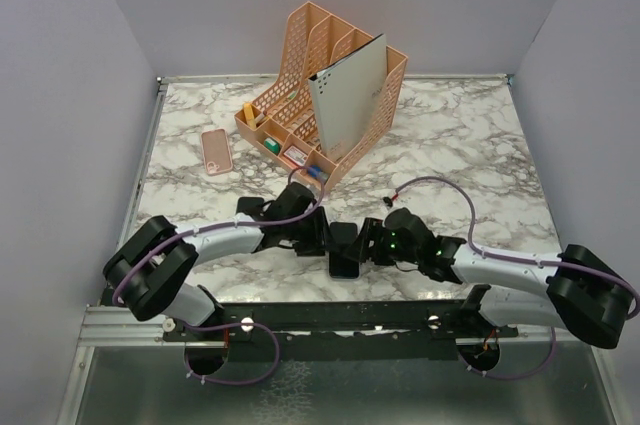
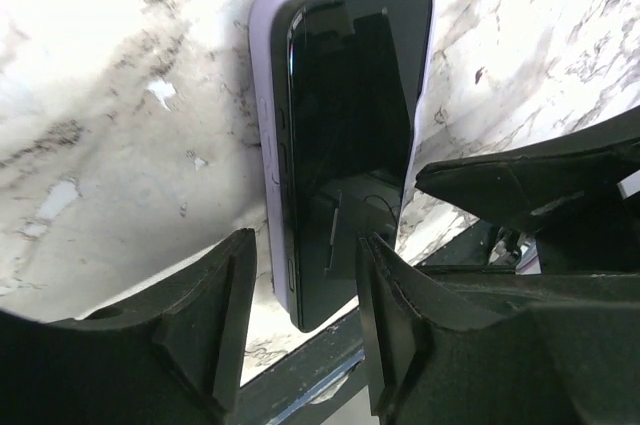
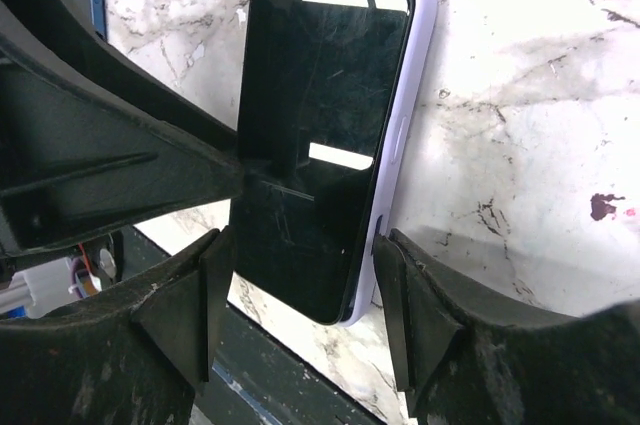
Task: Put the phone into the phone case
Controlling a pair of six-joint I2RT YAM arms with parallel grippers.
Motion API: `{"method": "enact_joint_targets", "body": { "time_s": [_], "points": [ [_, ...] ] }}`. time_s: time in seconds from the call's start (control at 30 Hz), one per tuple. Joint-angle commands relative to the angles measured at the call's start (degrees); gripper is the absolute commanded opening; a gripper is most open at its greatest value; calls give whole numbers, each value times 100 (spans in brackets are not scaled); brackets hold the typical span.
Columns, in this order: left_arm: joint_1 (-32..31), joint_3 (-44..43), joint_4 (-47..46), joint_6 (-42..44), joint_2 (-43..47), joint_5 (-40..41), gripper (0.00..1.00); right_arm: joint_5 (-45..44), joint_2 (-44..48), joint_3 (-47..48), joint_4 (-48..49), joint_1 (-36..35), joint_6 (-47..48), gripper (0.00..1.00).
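Phone with black glass screen and dark frame (image 2: 350, 125) lies face up in the pale lilac phone case (image 2: 262, 95), on the white marble table with grey veins (image 2: 120, 145). Along one long side the dark edge of the phone, with its buttons, shows above the lilac rim, so I cannot tell if this side is fully seated. On the other long side and around the far corners the rim wraps the phone closely.

The near end of the phone is between the two black fingers of the left claw (image 2: 305, 240). Its jaws stand medium wide and hold nothing, and a thin strip of marble shows between one finger and the case.

The right claw (image 3: 300, 240) comes from the opposite side, and the same phone lies between its fingers too. These jaws are also apart and not clamped, because marble shows between one finger and the phone. One finger tip of each claw reaches a long edge of the phone in the view of the other claw.

Beyond both claws, well apart, stands a salmon perforated plastic desk organiser (image 1: 300, 45) with a grey flat sheet (image 1: 350, 95) leaning inside. Beyond the left claw and to its left lies a pink flat rectangular thing (image 1: 216, 151).
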State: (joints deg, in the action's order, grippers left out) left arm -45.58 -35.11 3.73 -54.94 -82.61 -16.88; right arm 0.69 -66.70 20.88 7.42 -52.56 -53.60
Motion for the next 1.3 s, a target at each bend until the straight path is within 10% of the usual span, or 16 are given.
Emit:
{"method": "enact_joint_targets", "body": {
  "time_s": [0.0,0.73,1.27],
  "points": [
    [268,-285,272,325,3,-118,48,-271,-255,323,-345,-35,-28,66],
    [609,41,-548,632,-410,-994,31,-166,-1201,788,-356,-34,-141,70],
    [503,324,-773,548,-557,-1083,18,989,-1013,-19,2325,-35,-1015,72]
  ]
}}
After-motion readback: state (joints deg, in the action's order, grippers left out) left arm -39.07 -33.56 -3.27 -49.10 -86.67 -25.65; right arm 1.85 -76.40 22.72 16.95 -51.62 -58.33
